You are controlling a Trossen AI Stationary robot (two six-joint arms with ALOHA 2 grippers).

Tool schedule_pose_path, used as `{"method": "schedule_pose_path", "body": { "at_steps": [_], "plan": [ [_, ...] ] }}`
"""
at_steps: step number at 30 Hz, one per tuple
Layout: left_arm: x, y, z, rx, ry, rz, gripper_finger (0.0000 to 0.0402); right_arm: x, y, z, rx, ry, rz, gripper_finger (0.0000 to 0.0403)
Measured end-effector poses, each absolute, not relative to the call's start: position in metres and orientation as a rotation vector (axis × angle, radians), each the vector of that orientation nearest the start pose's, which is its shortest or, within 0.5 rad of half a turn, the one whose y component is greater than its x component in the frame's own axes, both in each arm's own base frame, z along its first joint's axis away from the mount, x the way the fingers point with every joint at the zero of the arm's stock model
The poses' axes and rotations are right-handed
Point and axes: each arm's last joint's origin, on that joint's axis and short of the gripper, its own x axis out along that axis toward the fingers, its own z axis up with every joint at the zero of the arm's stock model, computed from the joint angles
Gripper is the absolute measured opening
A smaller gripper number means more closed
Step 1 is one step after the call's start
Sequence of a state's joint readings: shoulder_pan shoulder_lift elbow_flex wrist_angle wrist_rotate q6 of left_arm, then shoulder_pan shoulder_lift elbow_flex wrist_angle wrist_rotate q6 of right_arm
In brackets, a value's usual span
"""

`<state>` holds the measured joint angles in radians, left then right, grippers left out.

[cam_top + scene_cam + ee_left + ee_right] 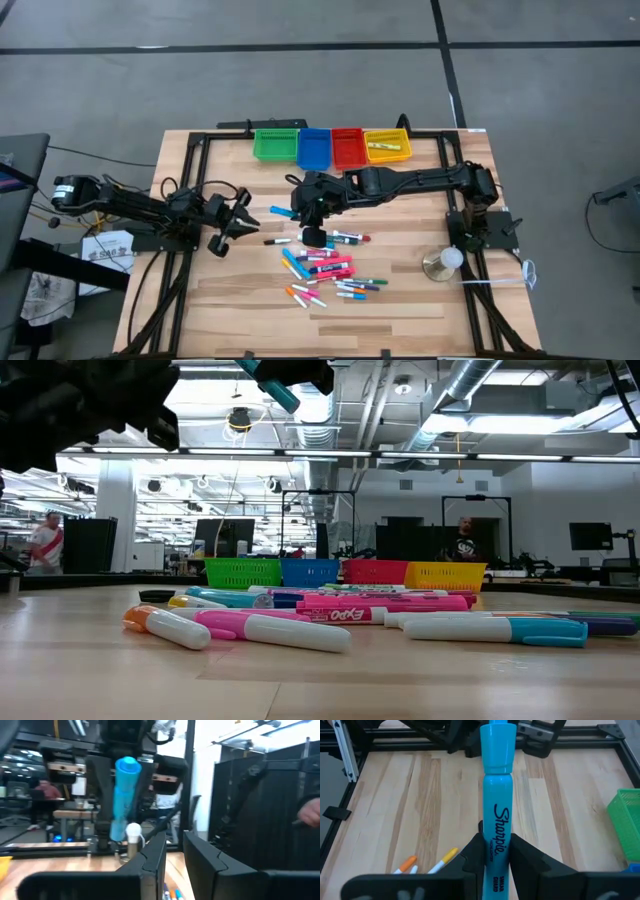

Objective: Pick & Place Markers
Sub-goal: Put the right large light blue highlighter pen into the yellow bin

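Gripping a blue marker [497,820], the right hand [492,857] hides its base; left hand [232,222] slightly open, empty.

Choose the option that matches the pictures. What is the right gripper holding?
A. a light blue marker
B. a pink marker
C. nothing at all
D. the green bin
A: in the right wrist view, the right gripper is closed on a light blue marker, which sticks out past its fingers above the wooden table; the high view shows the same marker raised near the table's middle.
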<state>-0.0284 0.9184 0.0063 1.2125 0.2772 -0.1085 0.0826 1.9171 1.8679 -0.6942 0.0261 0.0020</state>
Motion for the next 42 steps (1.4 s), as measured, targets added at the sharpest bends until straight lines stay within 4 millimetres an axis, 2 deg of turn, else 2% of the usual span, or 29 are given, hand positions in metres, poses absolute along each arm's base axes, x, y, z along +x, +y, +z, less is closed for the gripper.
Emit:
{"method": "schedule_pose_path", "body": {
  "at_steps": [7, 11, 14, 20, 24, 28, 35, 39, 42],
  "plan": [
    [0.148, -0.011, 0.185, -0.073, -0.285, -0.296, 0.0066, 0.427, 0.034, 0.334, -0.039, 0.743, 0.053, 0.0061],
    [0.149, -0.01, 0.185, -0.111, -0.285, -0.249, 0.0066, 0.427, 0.025, 0.333, -0.032, 0.755, 0.032, 0.0061],
    [0.149, -0.008, 0.185, -0.149, -0.289, -0.17, 0.0066, 0.426, 0.005, 0.332, -0.016, 0.779, -0.011, 0.0061],
    [0.149, -0.005, 0.185, -0.161, -0.295, -0.081, 0.0066, 0.421, -0.049, 0.329, 0.03, 0.81, -0.13, 0.0061],
    [0.15, -0.003, 0.183, -0.163, -0.285, -0.01, 0.0066, 0.411, -0.087, 0.326, 0.057, 0.861, -0.209, 0.0061],
    [0.151, -0.001, 0.181, -0.169, -0.261, 0.052, 0.0066, 0.39, -0.129, 0.318, 0.04, 1.002, -0.257, 0.0061],
    [0.151, 0.0, 0.177, -0.178, -0.226, 0.087, 0.0066, 0.33, -0.2, 0.307, 0.085, 1.301, -0.304, 0.0061],
    [0.151, 0.0, 0.177, -0.181, -0.226, 0.087, 0.0066, 0.293, -0.228, 0.303, 0.162, 1.45, -0.304, 0.0061],
    [0.151, 0.0, 0.177, -0.181, -0.226, 0.087, 0.0066, 0.274, -0.244, 0.3, 0.218, 1.491, -0.327, 0.0061]
  ]
}}
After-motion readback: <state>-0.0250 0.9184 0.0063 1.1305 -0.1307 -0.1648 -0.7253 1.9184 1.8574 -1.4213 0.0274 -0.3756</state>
